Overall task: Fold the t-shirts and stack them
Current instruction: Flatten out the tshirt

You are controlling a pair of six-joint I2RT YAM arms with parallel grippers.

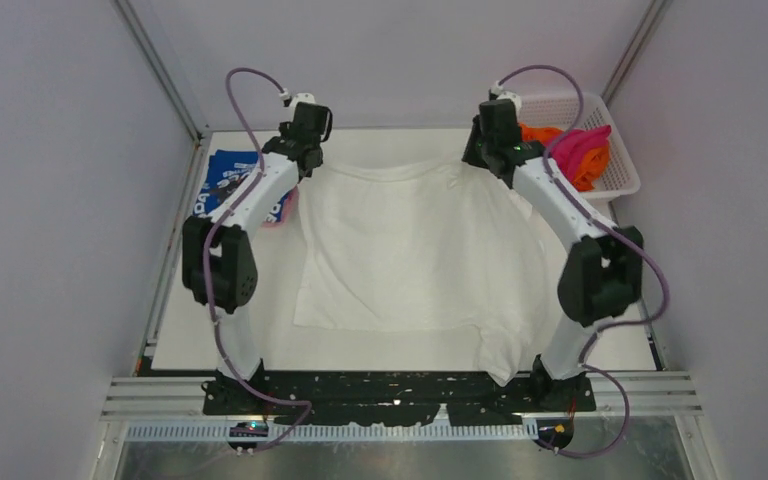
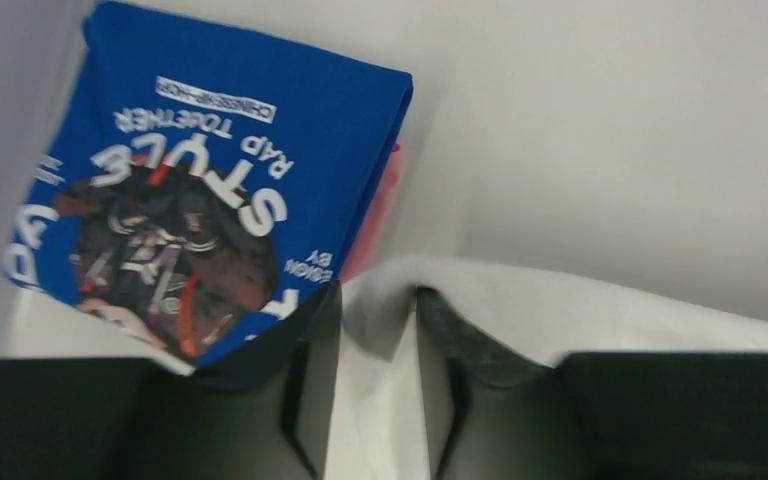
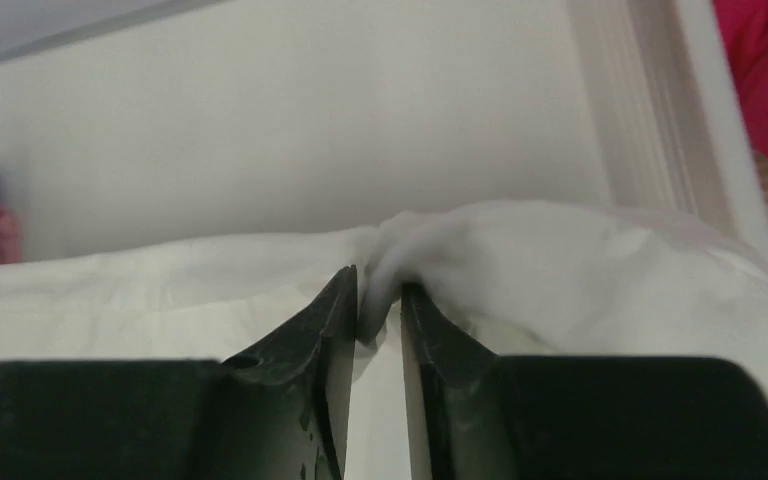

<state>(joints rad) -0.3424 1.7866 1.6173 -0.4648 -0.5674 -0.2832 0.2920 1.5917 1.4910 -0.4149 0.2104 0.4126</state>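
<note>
A white t-shirt (image 1: 410, 250) lies spread flat on the table, its neck toward the right. My left gripper (image 1: 305, 152) is at its far left corner and my right gripper (image 1: 485, 150) at its far right corner. In the left wrist view a fold of the white t-shirt (image 2: 610, 310) sits between the narrow jaws of the left gripper (image 2: 378, 300). The right gripper (image 3: 378, 285) pinches a bunch of the white t-shirt (image 3: 560, 270) at its tips. A folded blue t-shirt (image 2: 210, 170) with white lettering lies on a pink one (image 2: 375, 215) at far left.
A white mesh basket (image 1: 620, 172) stands at the far right corner, holding a magenta shirt (image 1: 582, 145) and an orange one (image 1: 540, 133). Its rim (image 3: 650, 110) is close to the right gripper. The white shirt's near right corner (image 1: 505, 352) hangs over the table's front edge.
</note>
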